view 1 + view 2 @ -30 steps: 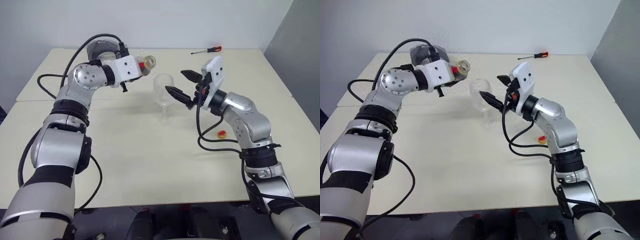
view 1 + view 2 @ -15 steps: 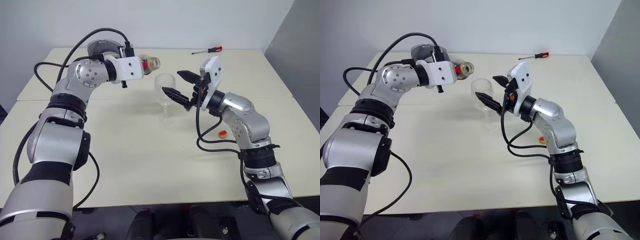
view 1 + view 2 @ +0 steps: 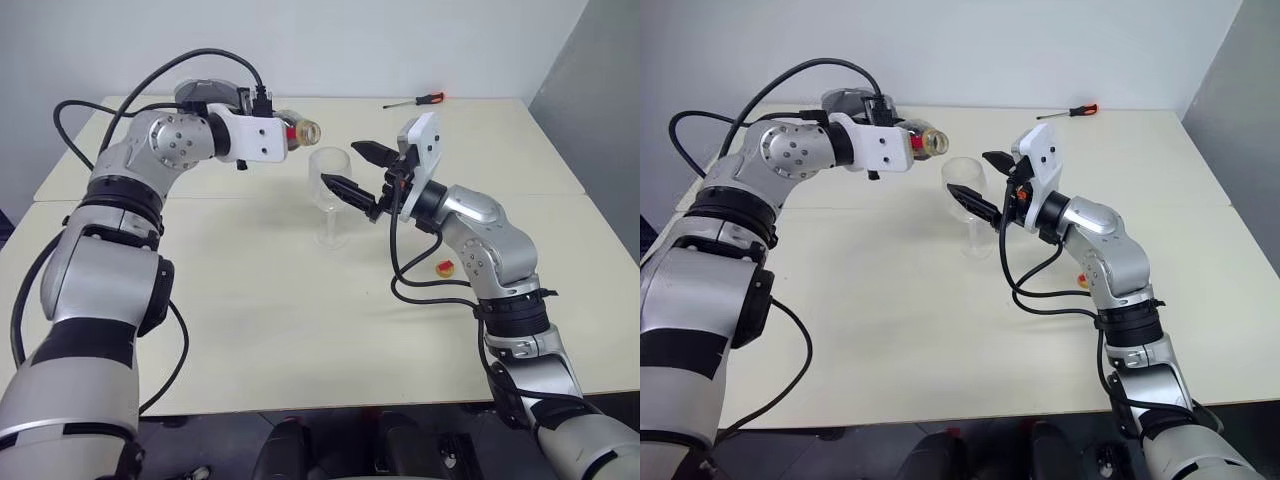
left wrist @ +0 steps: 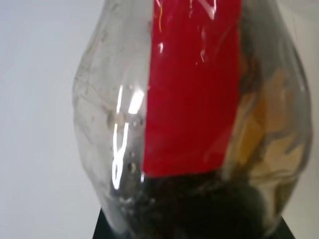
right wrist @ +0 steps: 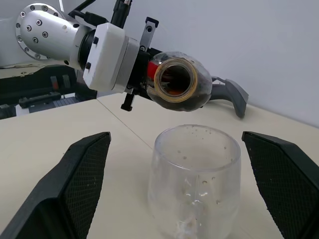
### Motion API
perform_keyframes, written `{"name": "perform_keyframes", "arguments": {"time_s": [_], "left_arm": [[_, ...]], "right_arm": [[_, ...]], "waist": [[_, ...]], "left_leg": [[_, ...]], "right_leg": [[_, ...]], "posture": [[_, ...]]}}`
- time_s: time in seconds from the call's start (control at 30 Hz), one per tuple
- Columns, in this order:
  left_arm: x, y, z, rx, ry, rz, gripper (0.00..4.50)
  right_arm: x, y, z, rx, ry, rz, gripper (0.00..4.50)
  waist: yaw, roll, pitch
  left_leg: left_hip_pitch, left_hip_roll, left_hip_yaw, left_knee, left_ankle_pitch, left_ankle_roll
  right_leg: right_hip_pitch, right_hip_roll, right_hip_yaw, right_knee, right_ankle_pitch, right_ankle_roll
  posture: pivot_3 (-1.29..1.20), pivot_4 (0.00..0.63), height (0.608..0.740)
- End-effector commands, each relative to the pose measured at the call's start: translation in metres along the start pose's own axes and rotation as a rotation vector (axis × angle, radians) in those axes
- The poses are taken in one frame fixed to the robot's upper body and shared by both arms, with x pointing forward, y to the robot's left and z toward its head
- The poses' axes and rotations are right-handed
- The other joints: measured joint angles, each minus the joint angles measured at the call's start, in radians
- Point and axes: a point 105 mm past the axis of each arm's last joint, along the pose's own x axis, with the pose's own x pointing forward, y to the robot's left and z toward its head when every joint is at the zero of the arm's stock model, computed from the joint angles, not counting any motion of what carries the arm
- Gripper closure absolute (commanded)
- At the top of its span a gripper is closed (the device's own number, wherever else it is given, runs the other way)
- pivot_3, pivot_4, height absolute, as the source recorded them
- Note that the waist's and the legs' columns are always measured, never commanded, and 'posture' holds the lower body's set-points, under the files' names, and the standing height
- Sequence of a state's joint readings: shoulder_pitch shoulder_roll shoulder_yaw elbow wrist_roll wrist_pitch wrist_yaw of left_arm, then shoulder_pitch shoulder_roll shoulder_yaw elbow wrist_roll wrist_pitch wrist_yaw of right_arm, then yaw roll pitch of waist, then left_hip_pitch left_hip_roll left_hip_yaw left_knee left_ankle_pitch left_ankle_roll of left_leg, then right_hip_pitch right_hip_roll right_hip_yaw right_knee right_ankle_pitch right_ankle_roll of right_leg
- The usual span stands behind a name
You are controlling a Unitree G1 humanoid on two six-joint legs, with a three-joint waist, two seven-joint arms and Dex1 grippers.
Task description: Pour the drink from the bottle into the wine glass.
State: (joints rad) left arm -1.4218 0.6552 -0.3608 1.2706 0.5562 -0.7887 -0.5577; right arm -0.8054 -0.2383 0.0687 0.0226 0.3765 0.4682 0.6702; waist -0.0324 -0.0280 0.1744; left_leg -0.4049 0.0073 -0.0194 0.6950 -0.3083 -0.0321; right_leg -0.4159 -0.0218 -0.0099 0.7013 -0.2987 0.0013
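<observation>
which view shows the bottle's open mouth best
The right wrist view: the bottle lies tipped on its side above the wine glass, its uncapped mouth facing the camera. The two eye views show the mouth small and side-on. The left wrist view shows the bottle's body and red label, not the mouth.

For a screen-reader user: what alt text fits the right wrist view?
An uncapped bottle, held tipped on its side by the left tool, hangs with its mouth above an empty-looking wine glass on a pale table. The right tool's two open black fingers flank the glass.
</observation>
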Motion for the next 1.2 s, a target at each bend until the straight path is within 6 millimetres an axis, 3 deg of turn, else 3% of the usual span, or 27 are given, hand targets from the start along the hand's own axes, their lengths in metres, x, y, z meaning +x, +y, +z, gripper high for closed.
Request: {"name": "perform_keyframes", "arguments": {"time_s": [0.03,0.6,1.2], "left_arm": [[-0.008,0.027,0.006,0.076,-0.007,0.070,3.52],[-0.008,0.038,0.013,0.212,-0.004,0.075,3.52],[-0.009,0.043,0.011,0.235,0.012,0.081,3.52]], "right_arm": [[0.000,-0.001,0.020,-0.038,-0.063,-0.002,0.00],[-0.002,-0.003,0.018,-0.036,-0.061,-0.013,0.00],[-0.004,-0.003,0.016,-0.039,-0.057,-0.023,0.00]], "waist": [[0.000,0.000,0.000],[0.000,0.000,0.000],[0.000,0.000,0.000]], "left_leg": [[0.000,0.000,0.000,0.000,0.000,0.000],[-0.004,0.000,0.001,0.001,0.000,0.000],[-0.004,0.000,0.001,0.002,0.000,0.000]], "right_leg": [[0.000,0.000,0.000,0.000,0.000,0.000],[-0.005,0.000,0.000,0.004,0.000,0.000],[-0.006,0.000,0.000,0.005,0.000,0.000]], "posture": [[0.00,0.150,0.740],[0.00,0.150,0.740],[0.00,0.150,0.740]]}}
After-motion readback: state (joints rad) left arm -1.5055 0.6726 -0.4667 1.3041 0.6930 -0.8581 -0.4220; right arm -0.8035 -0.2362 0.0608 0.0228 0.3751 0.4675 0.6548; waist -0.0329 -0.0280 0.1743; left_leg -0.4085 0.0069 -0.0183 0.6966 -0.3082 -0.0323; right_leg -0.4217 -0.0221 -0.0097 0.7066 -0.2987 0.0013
